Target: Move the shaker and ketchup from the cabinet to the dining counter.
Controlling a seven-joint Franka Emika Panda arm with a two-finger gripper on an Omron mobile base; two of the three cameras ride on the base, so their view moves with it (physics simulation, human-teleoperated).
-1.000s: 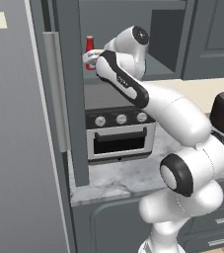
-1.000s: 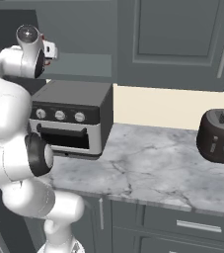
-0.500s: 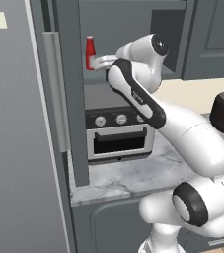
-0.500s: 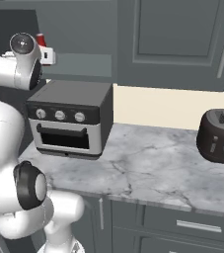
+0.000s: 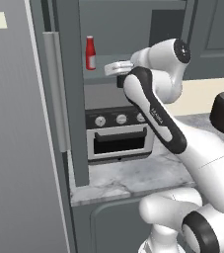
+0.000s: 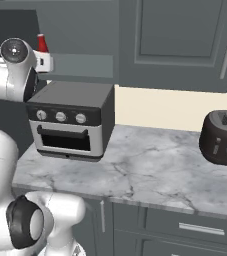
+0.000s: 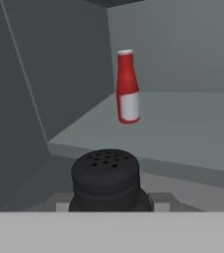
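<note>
The small black cylindrical shaker with holes in its top sits low in the hand view, between the fingers of the white two-finger gripper, which is clamped on it, just in front of the shelf edge. The small red ketchup bottle with a white cap stands upright on the inner shelf of the dark grey-blue wall cabinet, near its left wall. Below is a grey toaster oven on the short marble counter
</note>
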